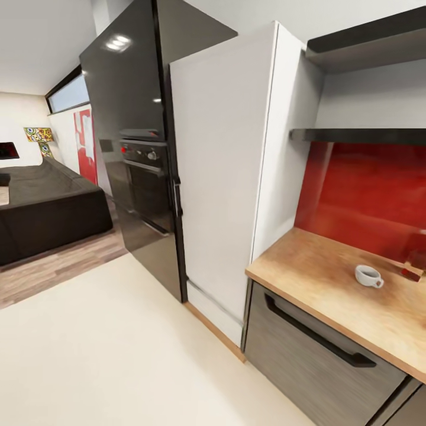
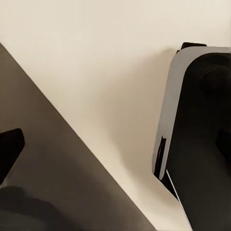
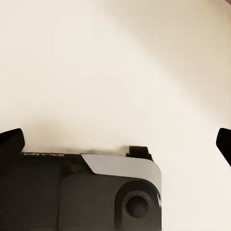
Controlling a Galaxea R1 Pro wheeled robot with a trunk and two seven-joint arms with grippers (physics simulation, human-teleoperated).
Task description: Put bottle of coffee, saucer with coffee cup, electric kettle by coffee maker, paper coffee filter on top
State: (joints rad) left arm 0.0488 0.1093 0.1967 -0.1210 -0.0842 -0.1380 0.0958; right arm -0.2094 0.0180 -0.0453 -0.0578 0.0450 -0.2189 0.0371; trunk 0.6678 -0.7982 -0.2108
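Observation:
A white coffee cup (image 1: 369, 276) stands upright on the wooden countertop (image 1: 319, 278) at the right of the head view, with no saucer under it. At the frame's right edge, a reddish object (image 1: 416, 261) is cut off and I cannot tell what it is. In the left wrist view, my left gripper (image 2: 115, 144) is open over the pale floor, with one dark fingertip (image 2: 10, 144) at each side of the frame. My right gripper (image 3: 118, 142) is open too, its fingertips (image 3: 11, 142) wide apart and nothing between them.
A tall white cabinet (image 1: 225, 177) and a black oven column (image 1: 133, 160) stand left of the counter. Below the countertop is a grey drawer (image 1: 319, 349) with a black handle. Dark shelves (image 1: 361, 135) hang above a red backsplash (image 1: 367, 189). A dark sofa (image 1: 47, 207) sits far left. The robot's base (image 3: 96, 192) is below the grippers.

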